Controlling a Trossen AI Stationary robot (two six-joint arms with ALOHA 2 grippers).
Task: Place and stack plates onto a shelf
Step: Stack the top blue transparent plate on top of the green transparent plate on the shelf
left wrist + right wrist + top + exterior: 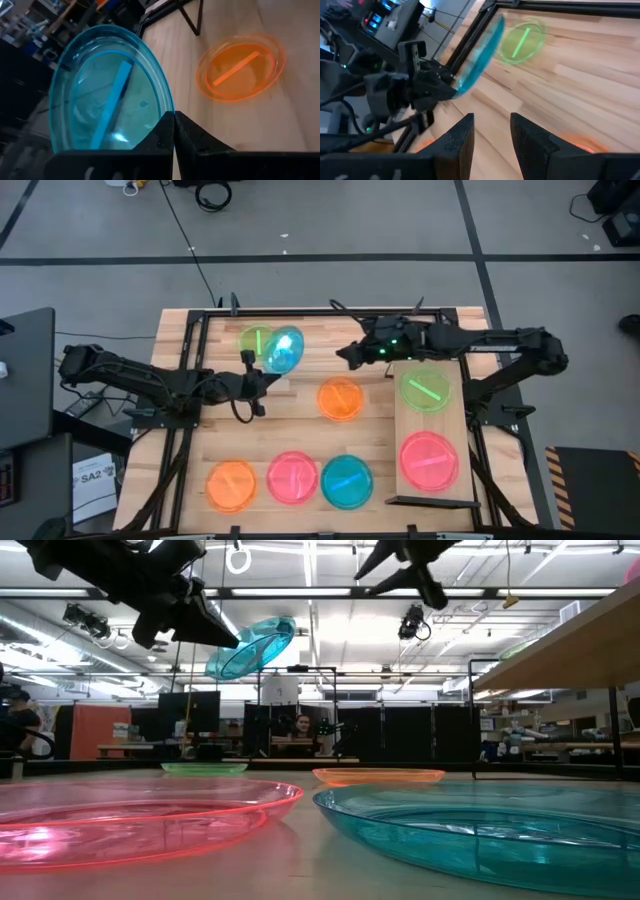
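My left gripper (262, 376) is shut on a teal-blue plate (285, 350), held tilted in the air over the far middle of the table; it also shows in the low view (252, 648). A green plate (256, 340) lies flat on the table just behind it. My right gripper (346, 356) hovers open and empty to the right of the held plate, near the shelf's far end. The shelf (430, 423) at the right carries a green plate (428, 391) and a pink plate (430, 461). An orange plate (340, 399) lies mid-table. My left gripper pinches the teal-blue plate's rim (167, 114) between its two fingers, at the edge nearest the arm. The fingers come from the table's left, roughly level. The plate is lifted clear of the table and stands steeply tilted, its free edge up and away from the gripper.
Near the front edge an orange plate (232, 485), a pink plate (292, 477) and a teal plate (347, 481) lie in a row. The shelf's black frame legs stand at its ends. Bare wood lies between the orange plate and the front row.
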